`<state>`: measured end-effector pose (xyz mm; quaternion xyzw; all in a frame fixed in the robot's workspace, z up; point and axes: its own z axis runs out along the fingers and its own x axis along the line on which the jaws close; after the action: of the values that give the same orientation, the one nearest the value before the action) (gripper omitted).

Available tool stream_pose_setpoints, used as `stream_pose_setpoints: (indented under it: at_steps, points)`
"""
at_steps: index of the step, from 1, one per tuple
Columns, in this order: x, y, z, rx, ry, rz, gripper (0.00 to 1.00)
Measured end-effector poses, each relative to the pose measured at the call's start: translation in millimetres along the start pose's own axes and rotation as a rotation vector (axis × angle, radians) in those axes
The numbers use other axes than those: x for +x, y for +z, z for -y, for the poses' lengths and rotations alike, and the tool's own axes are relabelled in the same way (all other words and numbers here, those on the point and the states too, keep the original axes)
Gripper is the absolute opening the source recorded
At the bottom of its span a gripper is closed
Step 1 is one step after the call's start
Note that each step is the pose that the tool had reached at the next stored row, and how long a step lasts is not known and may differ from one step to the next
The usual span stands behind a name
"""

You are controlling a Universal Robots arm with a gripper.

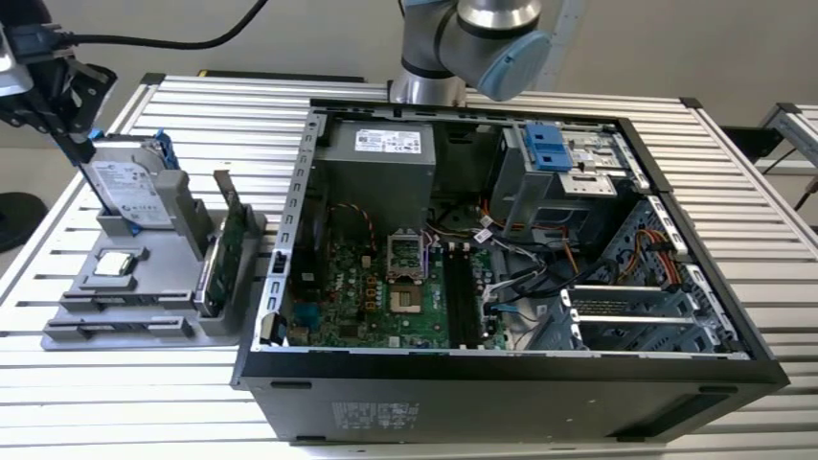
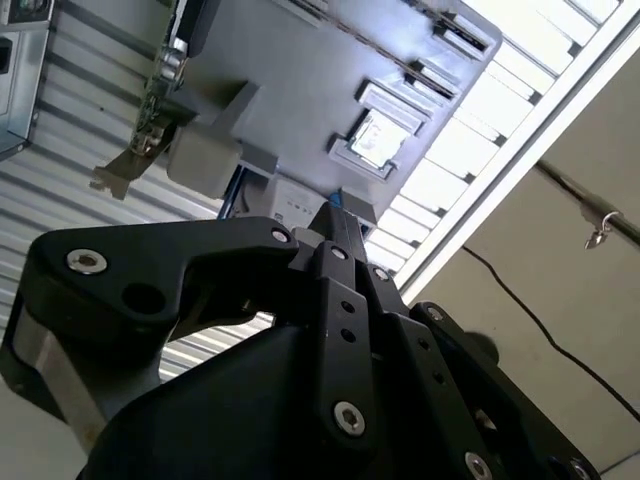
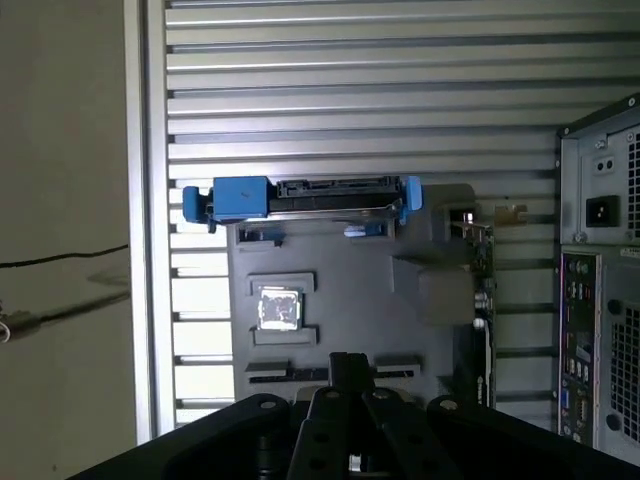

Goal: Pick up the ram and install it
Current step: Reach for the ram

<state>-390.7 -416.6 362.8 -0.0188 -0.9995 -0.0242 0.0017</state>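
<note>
While end effector (image 3: 350, 366) sits pinched together, slatted aluminium table (image 1: 153, 402) bears computer case (image 1: 511, 407).

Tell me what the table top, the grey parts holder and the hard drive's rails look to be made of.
Table top: bare aluminium by its look, silvery ribbed slats with a dull shine. Parts holder: likely plastic, uniform matte grey with moulded pockets. Hard drive's rails: probably plastic, solid bright blue, slightly glossy.
</note>
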Motion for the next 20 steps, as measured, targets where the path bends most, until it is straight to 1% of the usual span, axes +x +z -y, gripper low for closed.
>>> stream_pose_setpoints:
  at_steps: [6, 11, 18, 20]
  points:
    - [-0.6, -0.6, 14.2, -0.0001, 0.0, 0.0, 0.0]
    - [-0.9, -1.0, 24.2, 0.0, 0.0, -0.0002, 0.0]
    - [-1.3, -1.2, 35.1, 0.0, 0.0, -0.0001, 0.0]
    - [-1.4, -1.2, 37.2, -0.0001, 0.0, -0.0001, 0.0]
